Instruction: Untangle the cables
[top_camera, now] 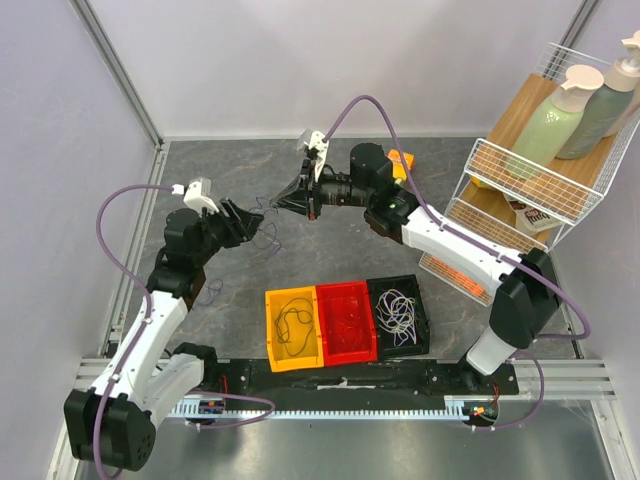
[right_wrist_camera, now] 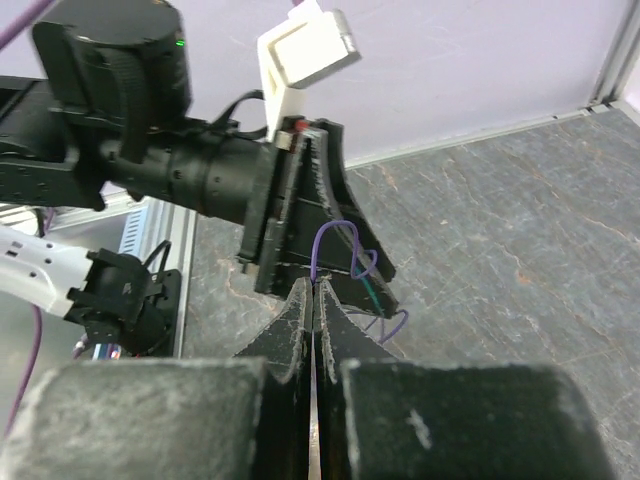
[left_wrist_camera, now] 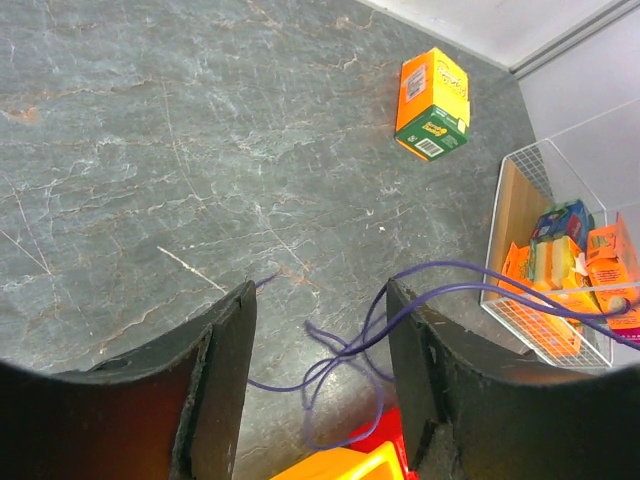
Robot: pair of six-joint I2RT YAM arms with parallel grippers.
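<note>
Top view: left claw point(top_camera: 248, 222) & right claw point(top_camera: 282, 202) face each other over the middle of the surface point(top_camera: 340, 255), tips near. Purple cable point(top_camera: 266, 232) is strung btwn them, w/ loose loops drooping just below. 3 bins sit in a row near the arm bases. Yellow bin point(top_camera: 269, 335) has a black cable point(top_camera: 293, 325) coiled inside. Red bin point(top_camera: 325, 342): can't tell contents. Black bin point(top_camera: 421, 335) holds a white cable point(top_camera: 397, 310).

Left wrist view: left claw is released, its 2 fingers point(left_wrist_camera: 225, 370) spread wide. Purple cable loops hang in the air in the gap. Strands run off to the right past the right-hand finger, toward a wire basket point(left_wrist_camera: 527, 152). Orange box point(left_wrist_camera: 433, 105) lies farther out, well apart from the cable.

Right wrist view: right claw is clenched, fingers pressed together, grasping the purple cable at the tips. A small loop stands up just above the pinch, in front of the left claw.
</note>
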